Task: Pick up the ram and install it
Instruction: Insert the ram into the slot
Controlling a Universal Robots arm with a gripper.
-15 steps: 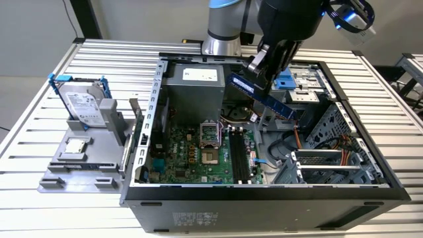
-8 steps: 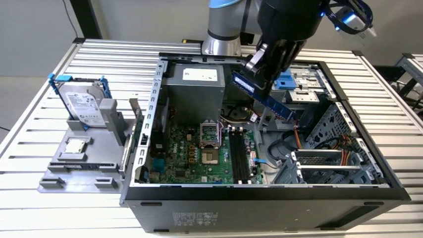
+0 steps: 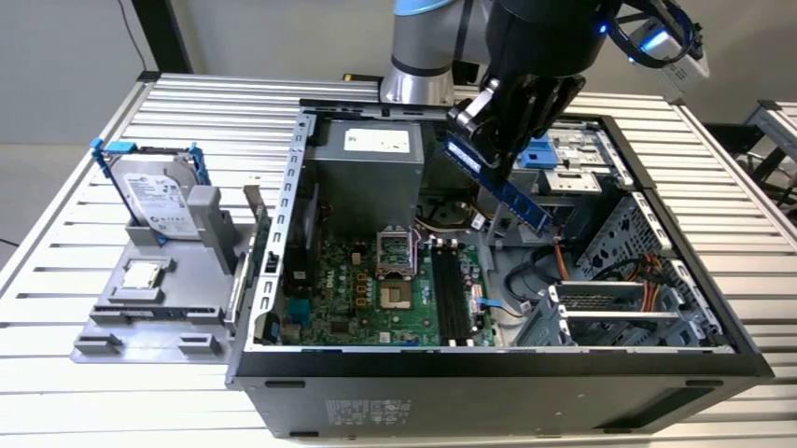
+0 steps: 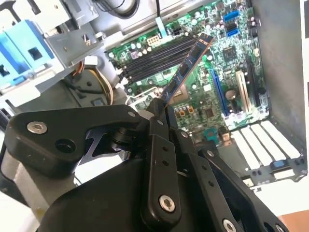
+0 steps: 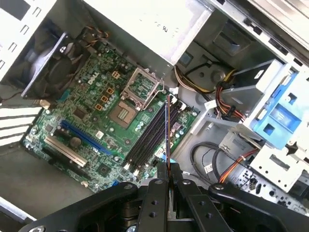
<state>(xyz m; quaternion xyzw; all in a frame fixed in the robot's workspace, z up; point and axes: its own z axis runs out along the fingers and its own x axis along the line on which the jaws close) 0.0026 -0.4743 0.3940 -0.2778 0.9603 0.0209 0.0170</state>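
The gripper (image 3: pixel 477 131) is clamped around the middle of the ram (image 3: pixel 513 194). The ram hangs tilted over the open case (image 3: pixel 498 369), above the motherboard (image 3: pixel 361 303) inside the case and clear of the black slots (image 3: pixel 451 294).

A wide table (image 3: pixel 88 401) of pale metal slats, which run from the exterior view's left to its right, lies under even, bright light with only soft shadows. Beyond its edge on the exterior view's left there is a plain grey floor (image 3: pixel 37 159), and a dark upright post (image 3: pixel 174 33) stands behind the far corner of the table. At the exterior view's right edge a second slatted table (image 3: pixel 775 126) stands apart from the first, with a strip of floor between them.
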